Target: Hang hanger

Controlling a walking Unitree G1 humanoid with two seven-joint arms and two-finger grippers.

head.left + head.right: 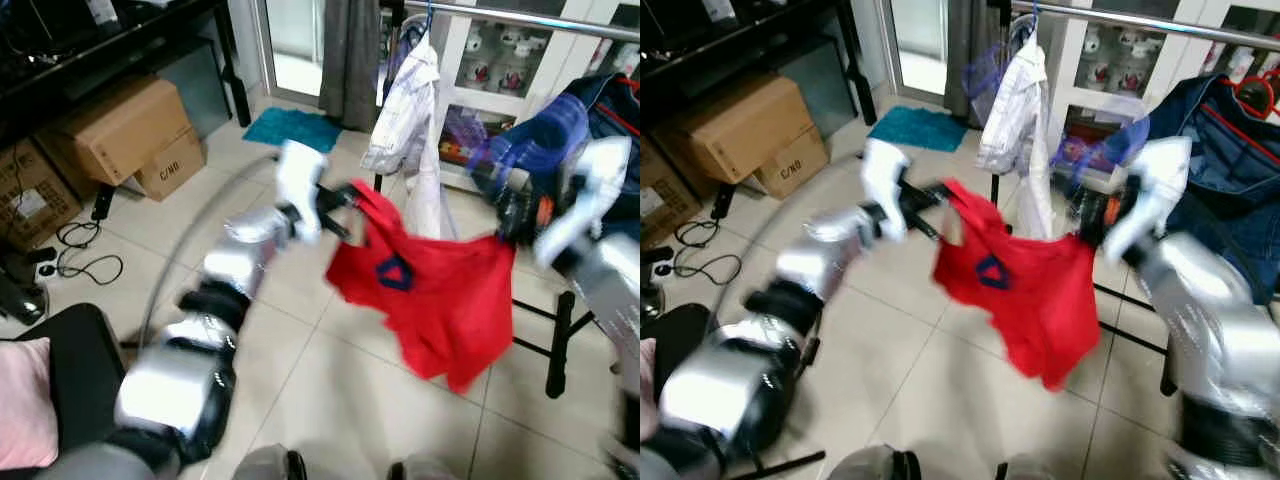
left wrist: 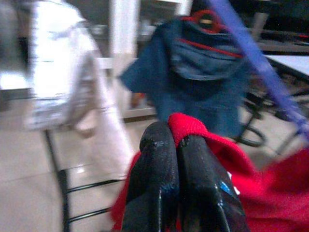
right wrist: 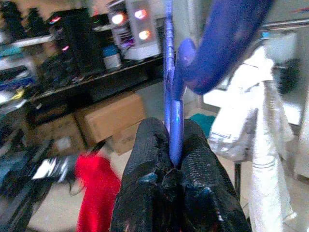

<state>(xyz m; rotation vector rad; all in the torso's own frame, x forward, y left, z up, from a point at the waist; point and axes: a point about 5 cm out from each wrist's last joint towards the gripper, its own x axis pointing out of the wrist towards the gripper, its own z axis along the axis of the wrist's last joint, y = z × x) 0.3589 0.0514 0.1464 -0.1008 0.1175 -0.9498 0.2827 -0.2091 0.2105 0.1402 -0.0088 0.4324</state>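
Note:
A red shirt hangs in the air between my two arms, in front of the clothes rack. My left gripper is shut on the shirt's upper edge; the left wrist view shows the black fingers pinching red cloth. My right gripper is raised at the shirt's other side and shut on a blue hanger, which is blurred in the eye views. The silver rail runs above, carrying a white shirt and a blue denim jacket.
The rack's black legs stand on the tiled floor to the right. Cardboard boxes sit under a dark desk at the left, with cables on the floor. A teal mat lies by the door. A black seat with a pink cushion is near left.

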